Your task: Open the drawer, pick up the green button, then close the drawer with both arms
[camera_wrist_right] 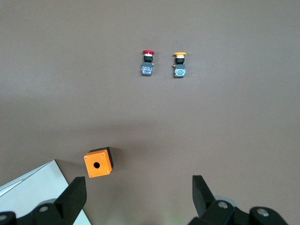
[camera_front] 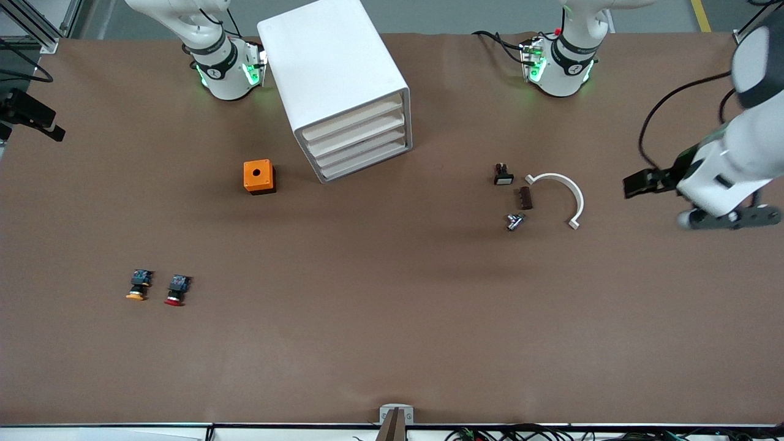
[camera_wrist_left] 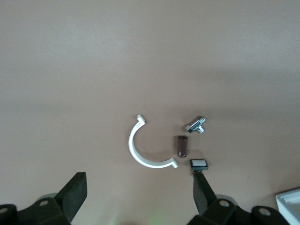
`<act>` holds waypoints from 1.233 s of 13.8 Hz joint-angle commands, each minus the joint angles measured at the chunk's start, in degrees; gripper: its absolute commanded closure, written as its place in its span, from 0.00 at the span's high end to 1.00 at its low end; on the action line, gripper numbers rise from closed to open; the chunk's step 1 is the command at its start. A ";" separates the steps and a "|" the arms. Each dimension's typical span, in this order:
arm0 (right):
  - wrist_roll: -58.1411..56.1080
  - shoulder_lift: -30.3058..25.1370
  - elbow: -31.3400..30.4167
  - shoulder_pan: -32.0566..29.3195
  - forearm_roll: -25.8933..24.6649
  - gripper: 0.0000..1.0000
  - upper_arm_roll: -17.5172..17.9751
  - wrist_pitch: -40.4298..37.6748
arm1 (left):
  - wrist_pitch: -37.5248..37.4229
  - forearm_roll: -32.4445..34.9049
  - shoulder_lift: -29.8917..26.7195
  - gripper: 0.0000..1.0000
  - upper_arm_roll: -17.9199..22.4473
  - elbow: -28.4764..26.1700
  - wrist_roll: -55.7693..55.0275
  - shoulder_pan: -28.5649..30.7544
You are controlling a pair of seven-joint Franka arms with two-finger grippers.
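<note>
Four drawers of the white cabinet [camera_front: 343, 86] are sitting shut, presumably hiding the green button. Both hands, left hand [camera_wrist_left: 140, 194] and right hand [camera_wrist_right: 139, 196], are hanging wide open and empty; one should be hooking a drawer lip squarely.

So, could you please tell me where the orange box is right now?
In the front view the orange box sits on the table beside the white drawer unit, toward the right arm's end, farther from the camera than the yellow and red buttons.
</note>
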 commanded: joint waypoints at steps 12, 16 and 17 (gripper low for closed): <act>-0.53 -1.55 -1.46 -0.97 -0.33 1.00 0.53 0.32 | 15.71 -12.84 24.79 1.00 -0.64 2.22 -60.48 -23.04; -0.53 -1.55 -1.46 -1.05 -0.33 1.00 0.53 0.23 | 16.16 -22.25 29.20 1.00 -0.64 3.72 -84.49 -25.25; -0.53 -1.46 -1.46 -0.97 -0.33 1.00 0.53 0.23 | 16.16 -23.22 29.73 1.00 -0.73 3.72 -88.02 -25.25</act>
